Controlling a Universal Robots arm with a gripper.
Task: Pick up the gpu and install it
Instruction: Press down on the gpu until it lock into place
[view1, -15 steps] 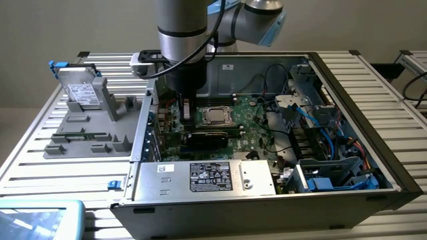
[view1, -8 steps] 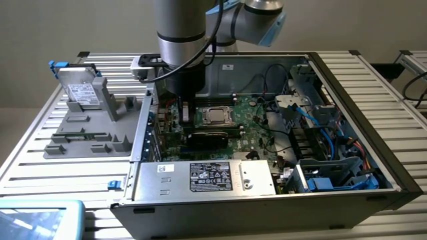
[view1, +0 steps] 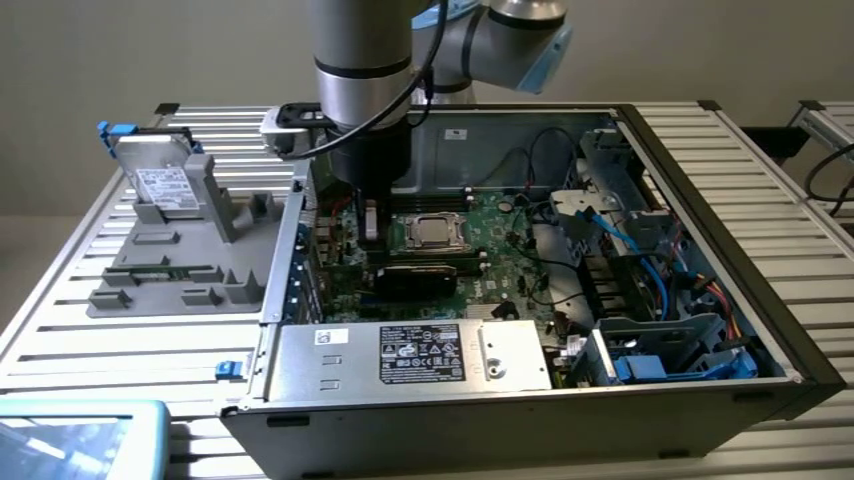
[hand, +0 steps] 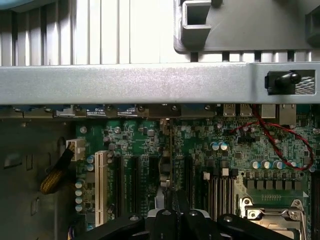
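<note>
The install step looks in hand: the hand (view1: 371, 232) is down inside the open case (view1: 694, 140), clamped on the gpu (hand: 170, 160), which stands on edge over the motherboard (view1: 501, 250), just left of the CPU socket (view1: 434, 232) in the exterior view. In the wrist view the card runs as a thin line from the fingers (hand: 182, 205) toward the case's rear wall, between the slots (hand: 134, 182). Whether it is seated I cannot tell; I judge seating calls for a straight press with the bracket meeting the rear wall.
</note>
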